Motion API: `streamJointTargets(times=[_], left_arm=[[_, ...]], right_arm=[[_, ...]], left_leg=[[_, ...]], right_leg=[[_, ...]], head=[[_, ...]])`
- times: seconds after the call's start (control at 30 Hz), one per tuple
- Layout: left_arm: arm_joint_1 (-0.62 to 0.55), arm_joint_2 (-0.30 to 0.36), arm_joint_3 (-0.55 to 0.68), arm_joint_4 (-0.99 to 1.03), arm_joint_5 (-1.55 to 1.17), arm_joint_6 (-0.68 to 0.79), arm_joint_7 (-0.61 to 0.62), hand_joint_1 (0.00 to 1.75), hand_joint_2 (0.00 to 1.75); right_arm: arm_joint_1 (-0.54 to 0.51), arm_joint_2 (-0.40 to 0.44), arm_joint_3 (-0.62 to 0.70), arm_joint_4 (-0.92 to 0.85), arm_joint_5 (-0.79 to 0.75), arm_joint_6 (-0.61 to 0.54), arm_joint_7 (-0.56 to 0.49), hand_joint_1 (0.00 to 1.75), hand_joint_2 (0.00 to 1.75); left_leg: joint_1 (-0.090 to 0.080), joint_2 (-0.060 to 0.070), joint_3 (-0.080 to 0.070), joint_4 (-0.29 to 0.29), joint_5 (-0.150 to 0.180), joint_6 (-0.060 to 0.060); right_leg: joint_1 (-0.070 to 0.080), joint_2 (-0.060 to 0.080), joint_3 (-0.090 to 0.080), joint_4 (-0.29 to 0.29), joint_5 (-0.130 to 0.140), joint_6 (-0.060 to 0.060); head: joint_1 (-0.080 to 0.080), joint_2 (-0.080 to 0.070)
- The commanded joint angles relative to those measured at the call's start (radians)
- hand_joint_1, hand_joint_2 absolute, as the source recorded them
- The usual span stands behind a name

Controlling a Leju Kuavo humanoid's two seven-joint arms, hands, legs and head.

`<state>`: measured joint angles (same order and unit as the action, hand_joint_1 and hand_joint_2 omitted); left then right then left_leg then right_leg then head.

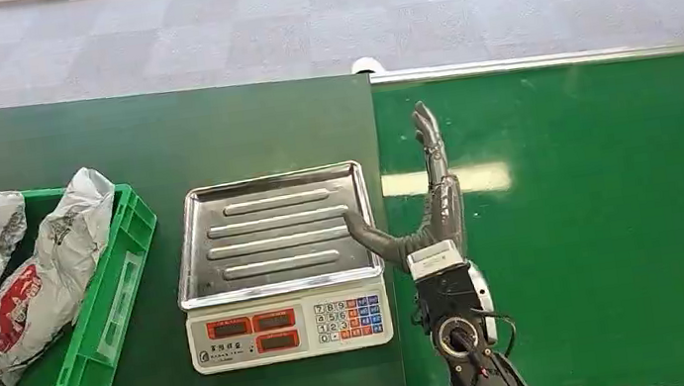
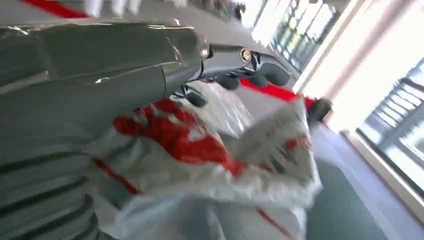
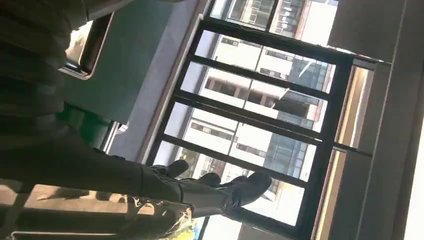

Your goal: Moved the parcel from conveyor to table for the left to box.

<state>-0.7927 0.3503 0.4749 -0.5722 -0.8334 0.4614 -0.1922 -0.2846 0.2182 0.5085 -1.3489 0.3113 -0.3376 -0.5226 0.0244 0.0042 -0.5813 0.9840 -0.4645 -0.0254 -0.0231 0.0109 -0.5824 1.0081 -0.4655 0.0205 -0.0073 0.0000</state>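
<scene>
While the right hand [image 1: 427,204] stands spread over the conveyor's [image 1: 601,219] left edge, the left hand [image 2: 100,85] grips a parcel [image 2: 200,155].

Greens, silver and red-on-white

Dark green counter [image 1: 238,117], brighter green belt [image 1: 601,219] and crate [image 1: 121,292]; white bags [image 1: 48,267] printed red; silver ribbed scale [image 1: 277,261] with red displays, coloured keys.

Digital scale [image 1: 280,265] with steel pan on the dark-green surface.
</scene>
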Motion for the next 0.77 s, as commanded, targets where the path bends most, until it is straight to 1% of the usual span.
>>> streamJointTargets(times=[0.03, 0.07, 0.1, 0.13, 0.2, 0.23, 0.27, 0.3, 0.33, 0.37, 0.47, 0.5, 0.53, 0.57, 0.6, 0.63, 0.67, 0.7, 0.73, 0.77], left_arm=[[0.079, -0.150, -0.014, -0.267, 0.333, -0.054, -0.184, 0.00, 1.75], [0.094, -0.155, -0.030, -0.296, 0.341, -0.049, -0.166, 0.00, 1.75], [0.110, -0.158, -0.044, -0.324, 0.347, -0.043, -0.149, 0.00, 1.75], [0.156, -0.178, -0.068, -0.427, 0.430, -0.025, -0.221, 0.00, 1.75], [0.275, -0.239, -0.156, -0.684, 0.538, 0.041, -0.338, 0.00, 1.75], [0.332, -0.266, -0.202, -0.793, 0.518, 0.123, -0.401, 0.00, 1.75], [0.423, -0.295, -0.293, -0.932, 0.459, 0.230, -0.471, 0.00, 1.75], [0.462, -0.335, -0.297, -1.001, 0.397, 0.237, -0.506, 0.00, 1.75], [0.544, -0.391, -0.346, -1.137, 0.250, 0.237, -0.506, 0.00, 1.75], [0.586, -0.419, -0.375, -1.201, 0.174, 0.237, -0.506, 0.00, 1.75], [0.586, -0.419, -0.375, -1.201, 0.174, 0.237, -0.506, 0.00, 1.75], [0.586, -0.419, -0.375, -1.201, 0.174, 0.237, -0.506, 0.00, 1.75], [0.586, -0.419, -0.375, -1.201, 0.174, 0.237, -0.506, 0.00, 1.75], [0.647, -0.403, -0.457, -1.227, 0.198, 0.237, -0.506, 0.00, 1.75], [0.647, -0.403, -0.457, -1.227, 0.198, 0.237, -0.506, 0.00, 1.75], [0.701, -0.403, -0.514, -1.221, 0.207, 0.237, -0.506, 0.00, 1.75], [0.813, -0.387, -0.655, -1.179, 0.394, 0.230, -0.478, 0.00, 1.75], [0.851, -0.405, -0.679, -1.176, 0.413, 0.237, -0.494, 0.00, 1.75], [0.903, -0.399, -0.746, -1.131, 0.536, 0.199, -0.449, 0.00, 1.75], [0.924, -0.400, -0.774, -1.097, 0.628, 0.197, -0.429, 0.00, 1.75]], right_arm=[[-0.024, -0.028, 0.006, 0.064, -0.005, 0.012, 0.001, 0.00, 1.75], [-0.023, -0.028, 0.006, 0.065, -0.006, 0.011, -0.001, 0.00, 1.75], [-0.023, -0.028, 0.007, 0.066, -0.006, 0.011, -0.002, 0.00, 1.75], [-0.024, -0.029, 0.009, 0.069, -0.008, 0.011, -0.002, 0.00, 1.75], [-0.036, -0.027, 0.009, 0.086, -0.016, 0.009, 0.002, 0.00, 1.75], [-0.042, -0.024, 0.011, 0.093, -0.018, 0.011, 0.002, 0.00, 1.75], [-0.052, -0.021, 0.012, 0.102, -0.022, 0.012, 0.005, 0.00, 1.75], [-0.058, -0.019, 0.013, 0.106, -0.023, 0.012, 0.007, 0.00, 1.75], [-0.065, -0.019, 0.016, 0.112, -0.020, 0.010, 0.016, 0.00, 1.75], [-0.066, -0.021, 0.015, 0.113, -0.021, 0.012, 0.018, 0.00, 1.75], [-0.066, -0.021, 0.015, 0.113, -0.021, 0.012, 0.018, 0.00, 1.75], [-0.066, -0.021, 0.015, 0.113, -0.021, 0.012, 0.018, 0.00, 1.75], [-0.066, -0.021, 0.015, 0.113, -0.021, 0.012, 0.018, 0.00, 1.75], [-0.063, -0.026, 0.012, 0.113, -0.011, 0.015, 0.028, 0.00, 1.75], [-0.063, -0.026, 0.012, 0.113, -0.011, 0.015, 0.028, 0.00, 1.75], [-0.057, -0.033, 0.007, 0.107, -0.012, 0.018, 0.035, 0.00, 1.75], [-0.040, -0.045, -0.011, 0.105, -0.027, 0.042, 0.045, 0.00, 1.75], [-0.031, -0.052, -0.018, 0.105, -0.031, 0.050, 0.038, 0.00, 1.75], [-0.004, -0.066, -0.039, 0.101, -0.046, 0.073, 0.028, 0.00, 1.75], [0.022, -0.075, -0.060, 0.098, -0.050, 0.077, 0.027, 0.00, 1.75]], left_leg=[[0.000, -0.003, 0.001, -0.001, 0.001, 0.002], [0.000, -0.002, 0.001, -0.001, 0.001, 0.001], [0.000, -0.004, 0.002, -0.002, 0.001, 0.002], [0.000, -0.003, 0.002, -0.001, 0.001, 0.002], [-0.001, -0.003, 0.003, -0.002, 0.000, 0.002], [0.000, -0.002, 0.002, -0.002, 0.000, 0.002], [-0.001, -0.002, 0.001, -0.001, 0.000, 0.002], [-0.001, -0.002, 0.002, -0.002, 0.000, 0.003], [-0.001, -0.003, 0.005, -0.003, 0.000, 0.004], [-0.001, -0.003, 0.003, -0.002, -0.001, 0.003], [-0.003, -0.001, 0.001, 0.000, -0.002, 0.003], [-0.003, -0.002, 0.002, 0.000, -0.002, 0.003], [-0.002, 0.001, 0.001, 0.001, -0.002, 0.002], [-0.003, 0.003, 0.000, 0.000, -0.002, 0.002], [-0.003, 0.003, 0.002, -0.001, -0.002, 0.002], [-0.003, 0.002, 0.003, -0.002, -0.001, 0.002], [-0.004, 0.000, 0.004, -0.002, -0.001, 0.002], [-0.004, -0.002, 0.008, -0.005, -0.001, 0.003], [-0.004, -0.002, 0.009, -0.006, -0.001, 0.003], [-0.004, -0.001, 0.009, -0.006, -0.002, 0.003]], right_leg=[[0.001, -0.003, 0.003, -0.002, 0.000, -0.001], [0.000, -0.003, 0.002, -0.002, 0.000, -0.001], [0.000, -0.005, 0.004, -0.003, 0.000, -0.001], [0.000, -0.004, 0.003, -0.002, 0.000, -0.001], [0.000, -0.004, 0.005, -0.003, 0.000, -0.001], [0.000, -0.003, 0.004, -0.003, 0.000, -0.001], [0.000, -0.003, 0.003, -0.002, 0.000, 0.000], [0.000, -0.003, 0.004, -0.003, 0.000, -0.001], [0.000, -0.005, 0.007, -0.005, -0.001, -0.001], [-0.001, -0.004, 0.006, -0.004, -0.001, 0.000], [-0.002, -0.001, 0.003, -0.003, -0.001, 0.000], [-0.003, -0.002, 0.004, -0.003, -0.001, 0.000], [-0.002, 0.001, 0.003, -0.003, 0.000, 0.000], [-0.003, 0.002, 0.001, -0.002, 0.000, 0.000], [-0.003, 0.002, 0.003, -0.003, 0.000, -0.001], [-0.002, 0.000, 0.004, -0.004, 0.000, -0.001], [-0.003, -0.001, 0.005, -0.004, 0.000, -0.001], [-0.003, -0.002, 0.009, -0.007, 0.000, -0.001], [-0.004, -0.002, 0.010, -0.007, 0.000, 0.000], [-0.004, -0.001, 0.010, -0.007, -0.001, 0.000]], head=[[0.000, 0.000], [0.000, 0.000], [0.000, 0.000], [0.000, 0.000], [0.000, 0.000], [0.000, 0.000], [0.000, 0.000], [0.000, 0.000], [0.000, 0.000], [0.000, 0.000], [0.000, 0.000], [0.001, 0.000], [0.000, 0.000], [-0.001, 0.000], [0.000, 0.000], [-0.001, 0.000], [-0.001, 0.000], [-0.001, 0.000], [0.000, 0.000], [-0.001, 0.000]])
